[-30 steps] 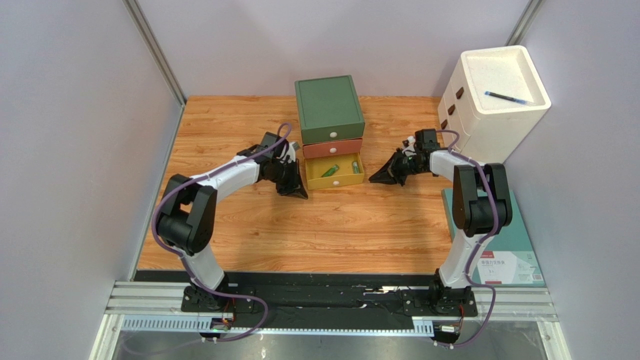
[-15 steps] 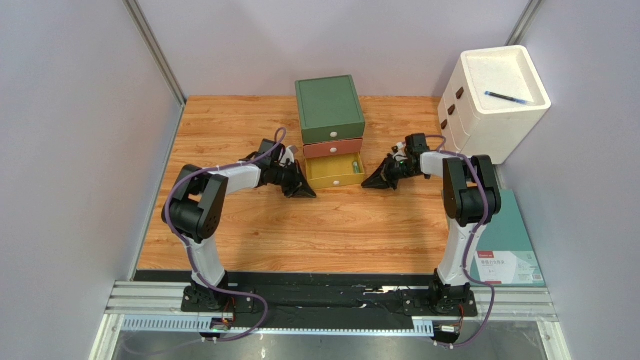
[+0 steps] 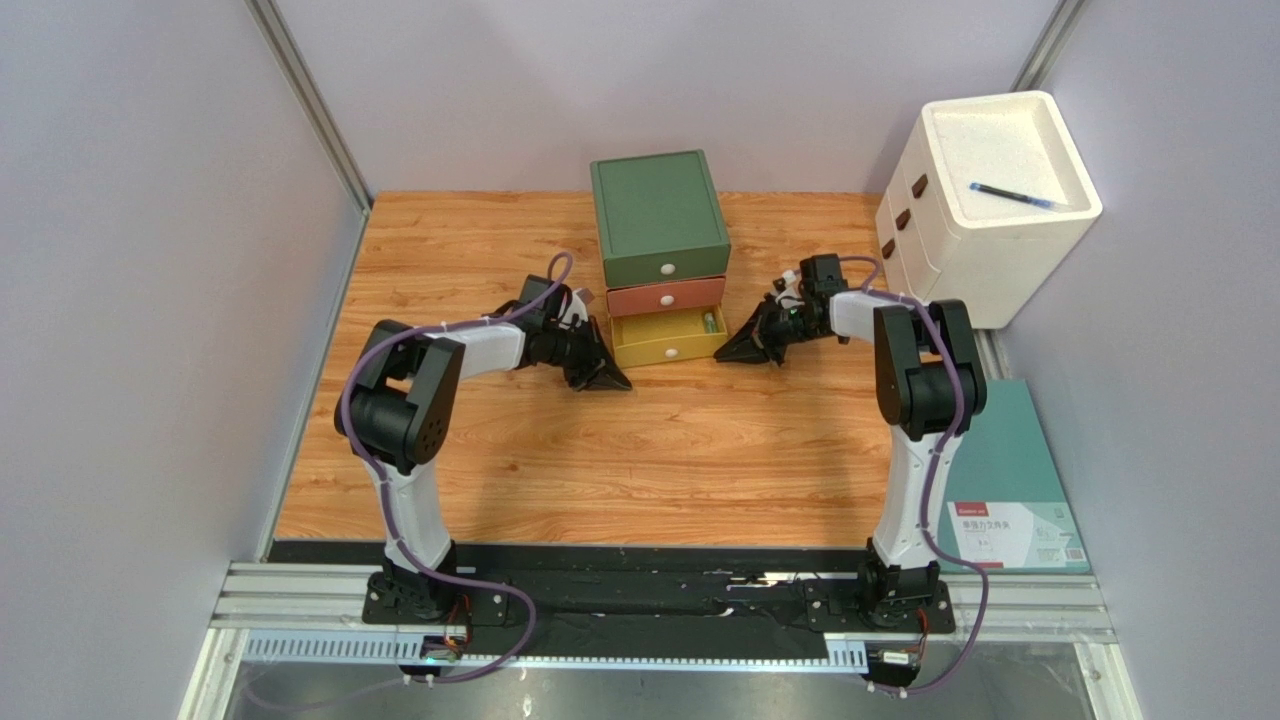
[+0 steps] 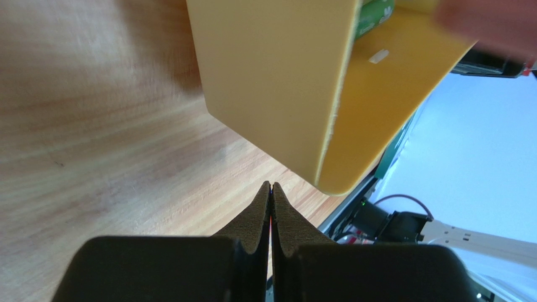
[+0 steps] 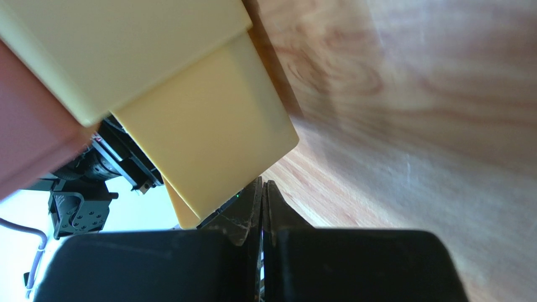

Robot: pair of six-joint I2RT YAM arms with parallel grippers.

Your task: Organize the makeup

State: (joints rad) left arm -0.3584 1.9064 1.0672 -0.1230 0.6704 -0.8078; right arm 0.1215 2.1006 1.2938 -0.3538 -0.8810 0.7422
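Observation:
The yellow bottom drawer (image 3: 669, 339) of the green, red and yellow drawer box (image 3: 658, 213) stands partly open. A green tube (image 3: 709, 321) lies inside at its right end and also shows in the left wrist view (image 4: 375, 11). The other makeup is out of view. My left gripper (image 3: 615, 381) is shut and empty at the drawer's front left corner (image 4: 328, 179), with its tips (image 4: 271, 189) just short of it. My right gripper (image 3: 727, 357) is shut and empty, with its tips (image 5: 261, 186) at the drawer's front right corner (image 5: 208, 145).
A white plastic drawer unit (image 3: 984, 203) stands at the back right with a blue pen (image 3: 1016, 194) on top. A teal booklet (image 3: 1014, 488) lies at the table's right edge. Grey walls close in both sides.
The yellow drawer has slid further into the box and shows less of its inside. Both shut grippers have moved back with its front corners.

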